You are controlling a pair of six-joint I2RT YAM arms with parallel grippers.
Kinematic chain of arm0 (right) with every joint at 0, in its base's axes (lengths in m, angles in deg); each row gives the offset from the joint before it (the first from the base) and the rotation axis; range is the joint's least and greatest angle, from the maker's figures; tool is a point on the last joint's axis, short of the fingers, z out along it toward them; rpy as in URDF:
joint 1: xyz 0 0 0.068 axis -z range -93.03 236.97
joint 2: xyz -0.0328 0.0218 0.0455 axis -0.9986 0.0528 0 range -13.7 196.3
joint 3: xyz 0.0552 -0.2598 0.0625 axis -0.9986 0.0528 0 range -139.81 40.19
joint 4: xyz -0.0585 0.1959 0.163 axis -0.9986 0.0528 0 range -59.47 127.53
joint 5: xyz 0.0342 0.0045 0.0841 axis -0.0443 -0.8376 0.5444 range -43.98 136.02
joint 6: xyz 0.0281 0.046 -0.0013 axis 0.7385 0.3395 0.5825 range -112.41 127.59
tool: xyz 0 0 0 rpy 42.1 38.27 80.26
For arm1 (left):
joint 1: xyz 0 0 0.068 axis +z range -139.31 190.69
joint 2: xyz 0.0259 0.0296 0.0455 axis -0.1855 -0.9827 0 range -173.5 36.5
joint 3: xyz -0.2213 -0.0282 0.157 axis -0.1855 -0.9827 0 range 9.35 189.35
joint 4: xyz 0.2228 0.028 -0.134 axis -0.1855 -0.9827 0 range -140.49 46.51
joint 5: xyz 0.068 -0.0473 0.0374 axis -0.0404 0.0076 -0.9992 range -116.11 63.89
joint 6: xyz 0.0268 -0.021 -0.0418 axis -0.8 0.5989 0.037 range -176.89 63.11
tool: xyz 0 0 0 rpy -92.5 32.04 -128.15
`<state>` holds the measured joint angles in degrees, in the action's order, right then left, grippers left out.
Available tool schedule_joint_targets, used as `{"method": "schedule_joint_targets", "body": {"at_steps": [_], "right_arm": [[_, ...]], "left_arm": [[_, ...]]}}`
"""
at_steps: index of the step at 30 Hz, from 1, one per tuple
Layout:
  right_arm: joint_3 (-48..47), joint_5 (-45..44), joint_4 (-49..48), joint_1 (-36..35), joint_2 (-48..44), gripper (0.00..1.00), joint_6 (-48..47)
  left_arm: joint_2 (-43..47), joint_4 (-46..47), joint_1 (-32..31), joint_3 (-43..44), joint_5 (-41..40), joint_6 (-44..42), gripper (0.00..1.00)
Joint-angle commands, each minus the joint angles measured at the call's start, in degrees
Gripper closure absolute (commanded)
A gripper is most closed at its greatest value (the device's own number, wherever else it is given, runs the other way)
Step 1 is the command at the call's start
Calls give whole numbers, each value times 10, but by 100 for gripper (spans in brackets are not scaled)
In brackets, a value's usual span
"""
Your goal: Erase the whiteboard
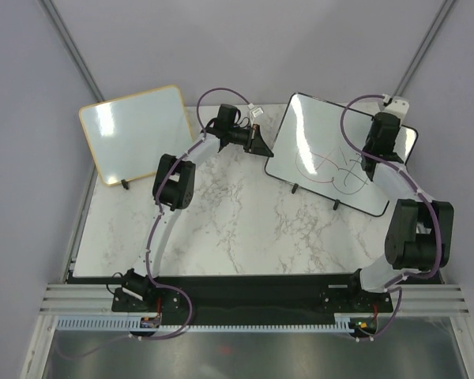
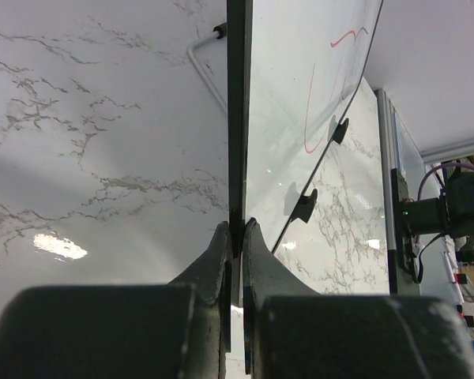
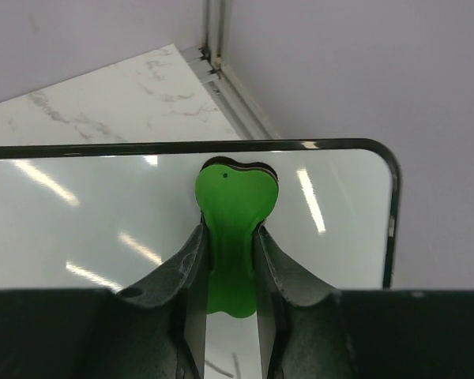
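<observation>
The whiteboard point(image 1: 332, 158), glossy white with a thin black frame and small black feet, stands tilted at the back right and bears red and black scribbles. My left gripper point(image 1: 258, 144) is shut on its left edge; in the left wrist view the frame point(image 2: 238, 118) runs straight into the closed fingers point(image 2: 218, 260). My right gripper point(image 1: 371, 162) is over the board's right part, shut on a green eraser point(image 3: 235, 213) whose dark pad faces the board surface point(image 3: 79, 229) near its top corner.
A second whiteboard with a light wooden frame point(image 1: 136, 130) leans at the back left. The marble table point(image 1: 237, 229) lies between the arms. A metal rail point(image 1: 253, 304) runs along the near edge.
</observation>
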<state>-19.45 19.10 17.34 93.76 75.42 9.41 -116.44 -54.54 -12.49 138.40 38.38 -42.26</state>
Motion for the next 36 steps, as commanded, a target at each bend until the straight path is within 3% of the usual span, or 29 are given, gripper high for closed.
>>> {"method": "schedule_joint_targets", "body": {"at_steps": [1, 8, 16, 26, 33, 36], "right_arm": [[-57, 17, 7, -50, 42, 100, -10], [-116, 31, 18, -173, 120, 100, -28], [-43, -2, -20, -297, 161, 100, 44], [26, -175, 15, -271, 109, 100, 69], [189, -211, 16, -150, -81, 100, 164], [216, -212, 13, -115, -125, 100, 169]], "left_arm": [[22, -2, 5, 9, -53, -39, 98], [21, -4, 5, 12, -55, -44, 98], [21, -5, 5, 14, -54, -43, 98], [23, -5, 4, 14, -54, -43, 98], [25, -6, 4, 14, -55, -44, 98], [27, -6, 4, 14, -55, -44, 98]]}}
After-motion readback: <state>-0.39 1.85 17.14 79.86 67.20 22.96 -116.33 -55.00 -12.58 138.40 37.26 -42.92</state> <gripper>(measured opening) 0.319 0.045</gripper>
